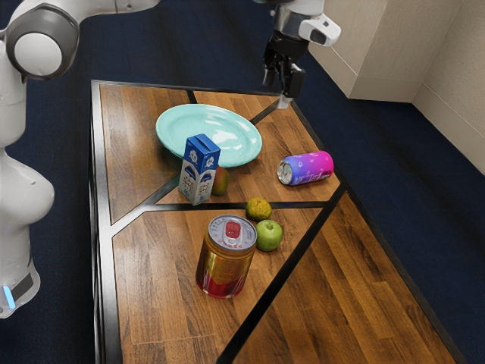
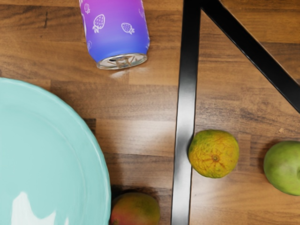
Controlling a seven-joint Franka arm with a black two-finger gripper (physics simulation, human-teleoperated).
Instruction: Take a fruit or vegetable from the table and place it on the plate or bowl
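Hovering high beside the plate (image 1: 208,133), our pincer (image 1: 282,89) hangs released, empty; orange (image 1: 258,208), apple (image 1: 268,234) and mango (image 1: 220,182) lie near that plate.

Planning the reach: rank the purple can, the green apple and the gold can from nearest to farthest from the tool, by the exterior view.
1. Purple can, lying on its side, closest below the tool.
2. Green apple, mid-table.
3. Gold can, upright, nearest the camera.

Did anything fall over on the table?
Yes, the purple strawberry can lies on its side beside the teal plate, while the gold and red can stands upright. Nothing looks spilled or broken.
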